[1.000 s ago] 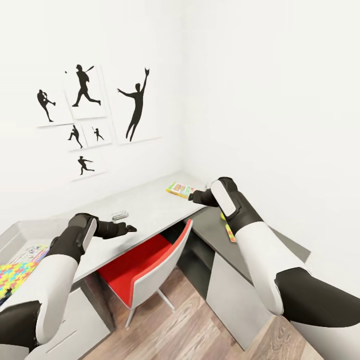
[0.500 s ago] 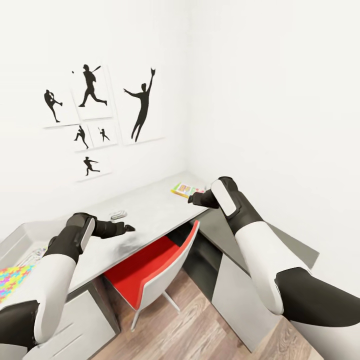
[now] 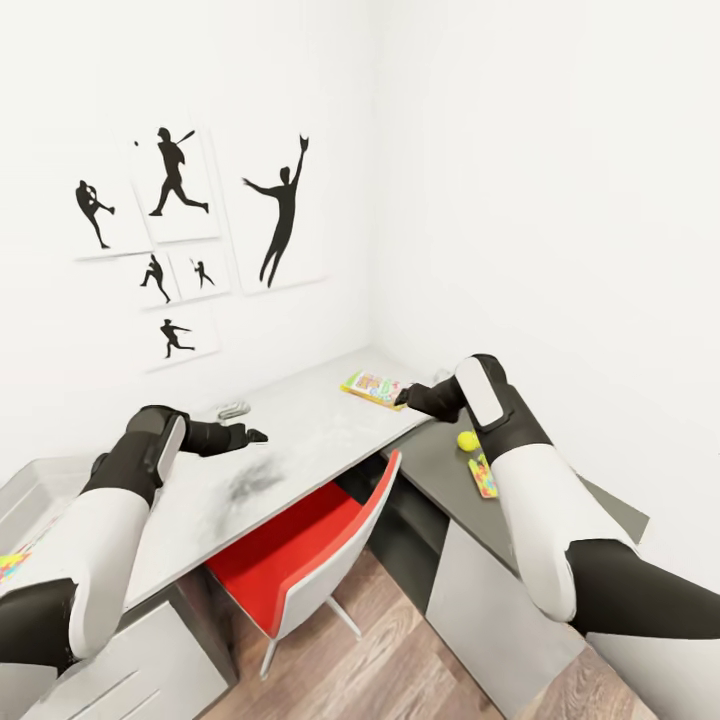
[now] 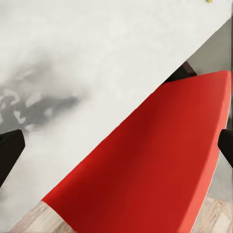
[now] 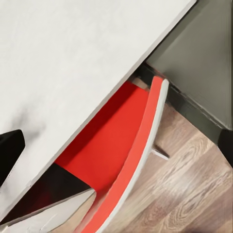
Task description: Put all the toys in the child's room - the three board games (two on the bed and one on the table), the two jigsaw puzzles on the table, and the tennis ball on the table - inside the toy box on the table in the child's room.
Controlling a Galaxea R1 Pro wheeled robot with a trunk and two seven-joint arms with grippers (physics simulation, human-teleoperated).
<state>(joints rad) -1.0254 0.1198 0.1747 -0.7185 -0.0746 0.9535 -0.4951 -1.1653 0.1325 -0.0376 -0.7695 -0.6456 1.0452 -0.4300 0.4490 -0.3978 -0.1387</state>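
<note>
Both claws, left [image 3: 258, 436] and right [image 3: 403, 398], look open and empty. You're between pickups: reach the right for the board game [image 3: 374, 386] on the tabletop [image 3: 300, 440].

Head camera overlooks the table [image 3: 300, 430]; both wrist cameras face it closely.

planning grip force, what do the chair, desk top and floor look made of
Chair: likely moulded plastic, smooth red seat in a pale shell, thin metal-looking legs. Table top: matte pale grey, faintly mottled, perhaps laminate or stone-look. Floor: wood planks with visible grain.
</note>
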